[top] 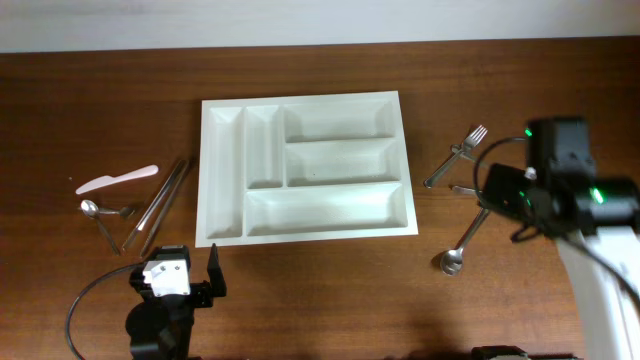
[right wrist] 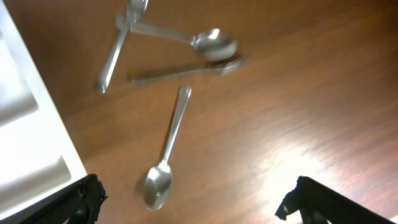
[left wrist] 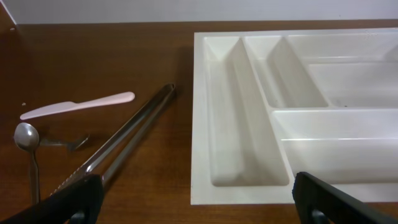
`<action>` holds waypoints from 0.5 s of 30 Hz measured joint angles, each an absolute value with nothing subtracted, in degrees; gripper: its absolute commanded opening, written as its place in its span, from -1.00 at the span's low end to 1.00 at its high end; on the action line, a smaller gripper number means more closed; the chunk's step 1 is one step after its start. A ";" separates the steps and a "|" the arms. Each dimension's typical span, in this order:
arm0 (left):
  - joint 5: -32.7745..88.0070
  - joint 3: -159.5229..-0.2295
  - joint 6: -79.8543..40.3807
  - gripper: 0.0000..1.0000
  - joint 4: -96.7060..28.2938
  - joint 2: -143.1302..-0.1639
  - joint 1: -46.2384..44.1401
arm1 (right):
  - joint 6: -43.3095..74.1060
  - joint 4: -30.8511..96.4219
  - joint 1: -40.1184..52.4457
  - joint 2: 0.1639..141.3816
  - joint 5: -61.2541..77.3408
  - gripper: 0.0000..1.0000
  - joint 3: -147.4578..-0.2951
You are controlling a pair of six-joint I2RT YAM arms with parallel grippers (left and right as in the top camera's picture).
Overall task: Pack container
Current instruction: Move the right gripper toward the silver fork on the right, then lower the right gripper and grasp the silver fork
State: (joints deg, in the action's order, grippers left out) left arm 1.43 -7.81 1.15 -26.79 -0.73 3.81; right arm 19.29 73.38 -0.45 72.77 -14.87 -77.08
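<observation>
the large white rectangular plastic cutlery tray is lying in the middle of the brown wooden worktop, and all five of its compartments are sitting empty. a pale pink plastic knife, a small metal spoon and long metal tongs are waiting on the wood to its left. a metal fork and a long-handled metal spoon are lying among other cutlery to its right. the left end effector and right end effector are hovering with fingers spread wide, gripping nothing. i am judging that the whole packing job is left to do.
</observation>
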 measured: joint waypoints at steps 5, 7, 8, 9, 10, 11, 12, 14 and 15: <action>1.52 -7.81 1.15 0.99 -26.79 -0.73 3.81 | 16.60 73.30 -0.45 84.68 -7.77 0.98 -77.19; 1.52 -7.81 1.15 0.99 -26.79 -0.73 3.81 | 17.23 72.01 -0.45 88.25 -5.67 0.98 -77.19; 1.54 -7.81 1.15 0.99 -26.79 -0.73 3.81 | 18.37 71.24 -0.51 89.43 -4.93 0.98 -77.19; 1.54 -7.81 1.15 0.99 -26.79 -0.73 3.81 | 20.71 70.13 -0.78 90.41 -4.19 0.98 -77.19; 1.52 -7.81 1.15 0.99 -26.79 -0.73 3.81 | 22.61 69.58 -1.13 90.76 -3.70 1.00 -77.19; 1.54 -7.81 1.15 0.98 -26.79 -0.73 3.81 | 25.26 68.66 -1.76 90.89 -3.31 0.98 -77.19; 1.52 -7.81 1.15 0.99 -26.79 -0.73 3.81 | 27.90 67.51 -2.63 90.89 -3.07 0.94 -77.19; 1.54 -7.81 1.15 0.99 -26.79 -0.73 3.81 | 33.34 63.83 -4.93 90.87 -2.79 0.92 -77.21; 1.52 -7.81 1.15 0.99 -26.79 -0.73 3.81 | 35.16 62.33 -5.87 90.89 -2.79 0.91 -77.21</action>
